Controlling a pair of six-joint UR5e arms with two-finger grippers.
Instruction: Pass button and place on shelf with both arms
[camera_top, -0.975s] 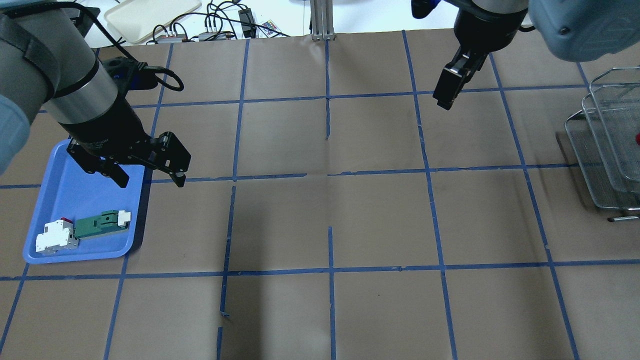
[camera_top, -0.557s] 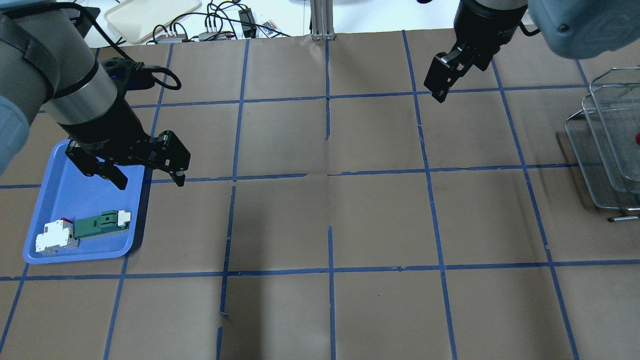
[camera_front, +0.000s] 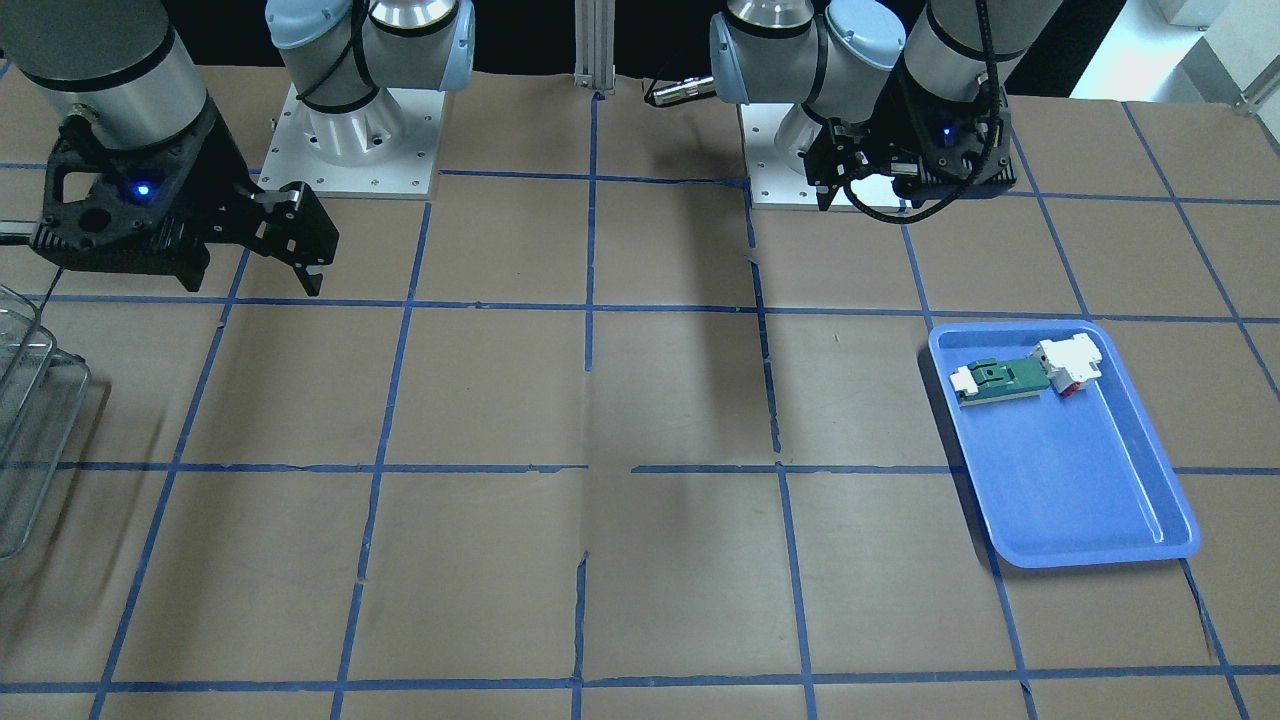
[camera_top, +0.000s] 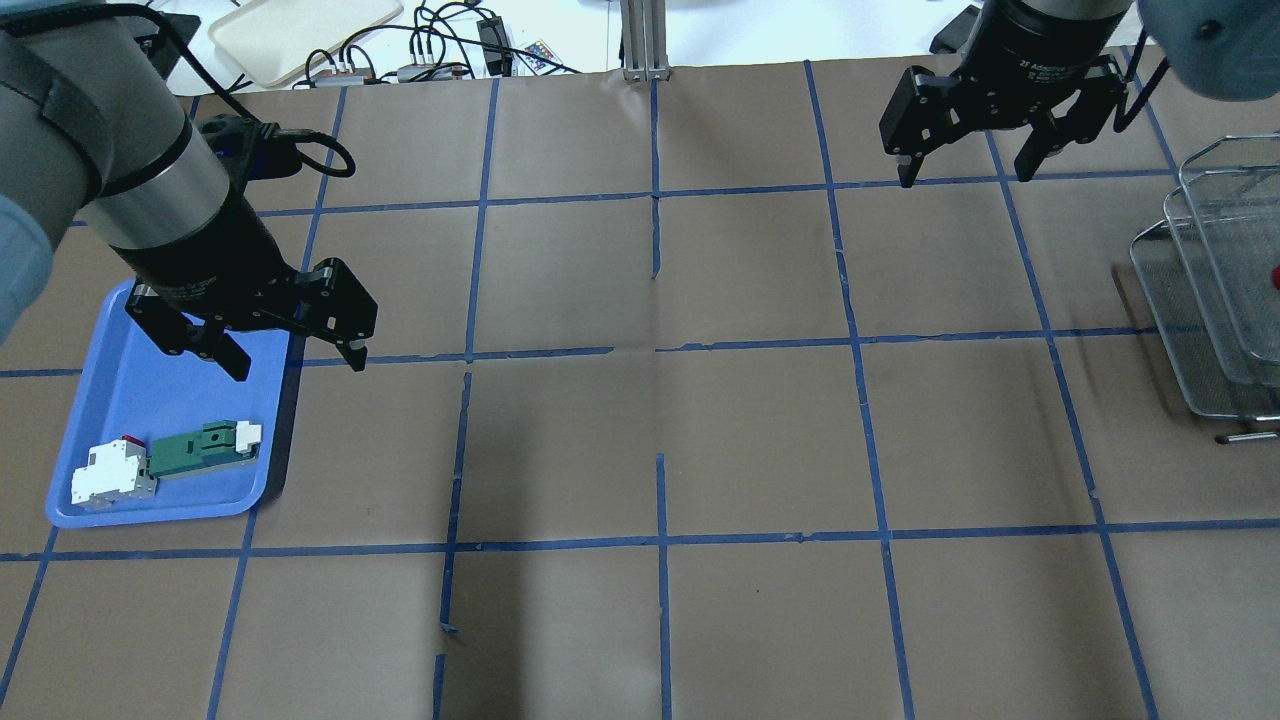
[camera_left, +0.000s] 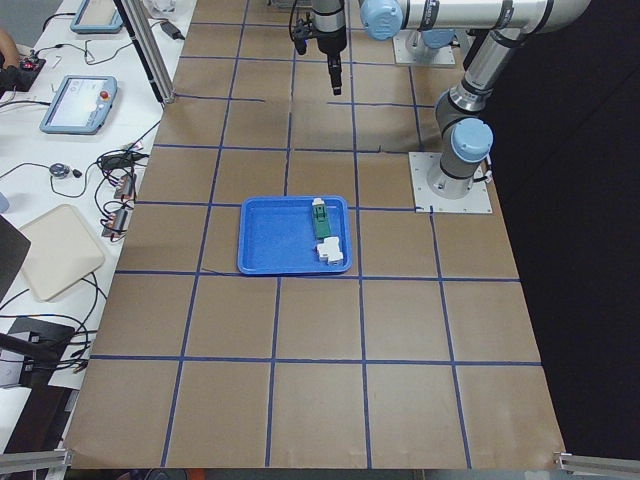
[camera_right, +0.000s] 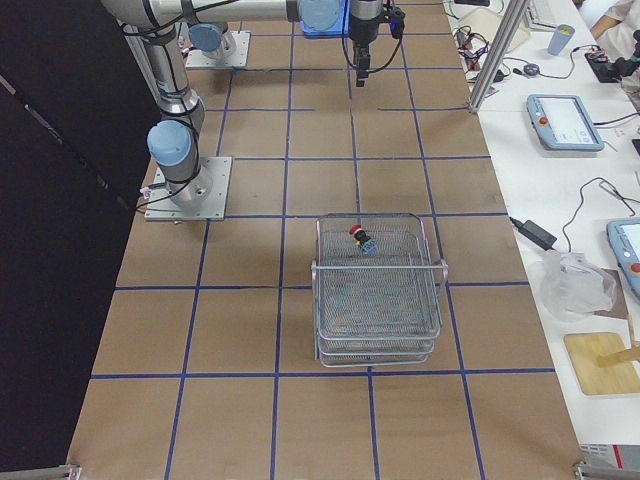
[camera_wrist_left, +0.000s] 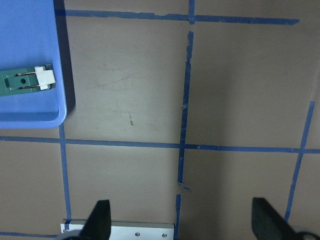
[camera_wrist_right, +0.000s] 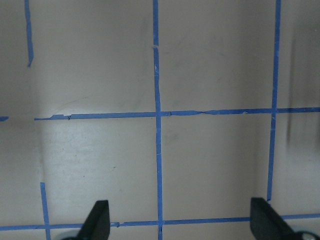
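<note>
The button (camera_right: 358, 236), with a red cap, lies on the top tier of the wire shelf (camera_right: 378, 300). In the overhead view only a red speck of it (camera_top: 1275, 274) shows, on the shelf (camera_top: 1190, 300) at the right edge. My left gripper (camera_top: 298, 365) is open and empty. It hovers over bare table to the right of the blue tray (camera_top: 100, 400), its spread fingers at the bottom of the left wrist view (camera_wrist_left: 182, 222). My right gripper (camera_top: 963, 178) is open and empty above the far right of the table, left of the shelf and apart from it. Its wrist view (camera_wrist_right: 180, 220) shows only bare table.
The blue tray (camera_front: 1080, 480) holds a green-and-white flat part (camera_top: 205, 448) and a white block with red (camera_top: 112, 475). A metal post (camera_top: 645, 40), cables and a beige tray (camera_top: 300, 30) lie past the table's far edge. Blue tape lines grid the brown table.
My right gripper has turned at the wrist and shifted right, so both spread fingers now show side by side. My left gripper has stayed in place. The button and tray parts have not moved.
</note>
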